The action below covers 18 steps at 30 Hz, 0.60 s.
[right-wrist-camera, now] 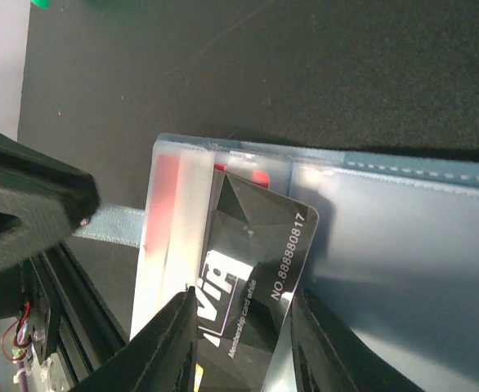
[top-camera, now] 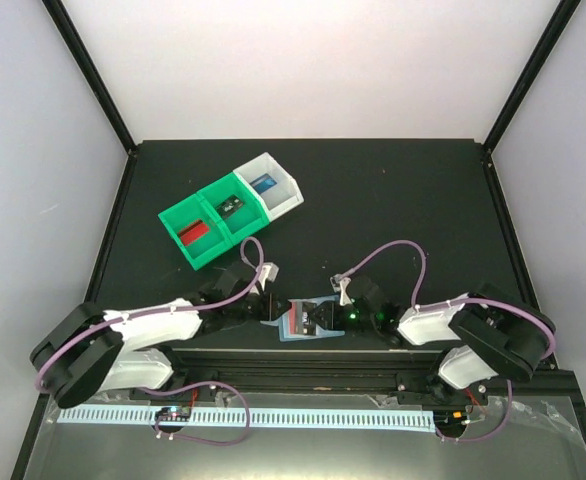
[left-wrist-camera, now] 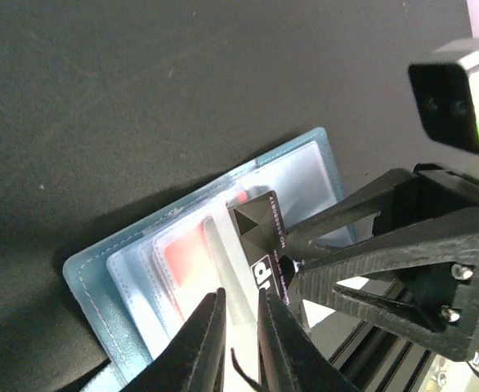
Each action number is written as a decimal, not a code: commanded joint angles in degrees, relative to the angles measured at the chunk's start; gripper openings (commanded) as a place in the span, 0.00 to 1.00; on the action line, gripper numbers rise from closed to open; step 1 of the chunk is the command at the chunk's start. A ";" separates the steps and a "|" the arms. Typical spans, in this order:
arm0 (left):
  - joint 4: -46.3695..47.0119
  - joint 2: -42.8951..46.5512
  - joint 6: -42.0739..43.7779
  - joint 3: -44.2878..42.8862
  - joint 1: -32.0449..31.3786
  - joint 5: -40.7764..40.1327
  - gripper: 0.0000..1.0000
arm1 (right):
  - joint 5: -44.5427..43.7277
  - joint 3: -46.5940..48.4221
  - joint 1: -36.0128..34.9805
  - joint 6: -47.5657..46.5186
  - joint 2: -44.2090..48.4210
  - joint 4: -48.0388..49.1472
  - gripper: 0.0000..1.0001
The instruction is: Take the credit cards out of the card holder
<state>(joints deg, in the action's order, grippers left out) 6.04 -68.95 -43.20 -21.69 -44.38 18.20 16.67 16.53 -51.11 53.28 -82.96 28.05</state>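
The pale blue card holder [top-camera: 302,336] lies open at the table's near edge, between my two grippers. In the right wrist view a black credit card [right-wrist-camera: 256,245] sticks halfway out of a clear pocket of the card holder [right-wrist-camera: 411,237]. My right gripper [right-wrist-camera: 242,296] is open, one finger on each side of that card. A red credit card [right-wrist-camera: 167,175] shows through the sleeve beside it. My left gripper [left-wrist-camera: 239,292] hangs over the holder's [left-wrist-camera: 92,286] clear pockets, narrowly open, with a pale sleeve edge in the gap. The red card [left-wrist-camera: 186,257] lies under that plastic.
Two green bins [top-camera: 209,222] and a white bin [top-camera: 270,186] stand in a row at the back left. They hold a red card [top-camera: 191,233], a dark card [top-camera: 231,206] and a blue card [top-camera: 264,185]. The black rail of the table edge [top-camera: 303,360] runs just in front of the holder.
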 commanded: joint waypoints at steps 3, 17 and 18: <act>9.22 -7.75 -1.42 2.74 -0.70 3.28 0.09 | -0.26 -0.53 0.86 2.28 -4.27 5.90 0.35; 4.52 -11.43 -0.14 2.12 -0.75 -1.90 0.02 | -1.63 -2.51 1.70 3.32 -3.96 8.62 0.13; 4.23 -11.37 -0.08 2.03 -0.71 -2.05 0.02 | -1.97 -2.89 1.93 3.30 -3.51 8.68 0.09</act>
<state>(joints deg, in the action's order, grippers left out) 14.85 -79.24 -44.58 -19.16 -44.71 19.62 16.71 15.31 -49.91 56.71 -87.74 36.21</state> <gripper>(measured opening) 0.018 0.145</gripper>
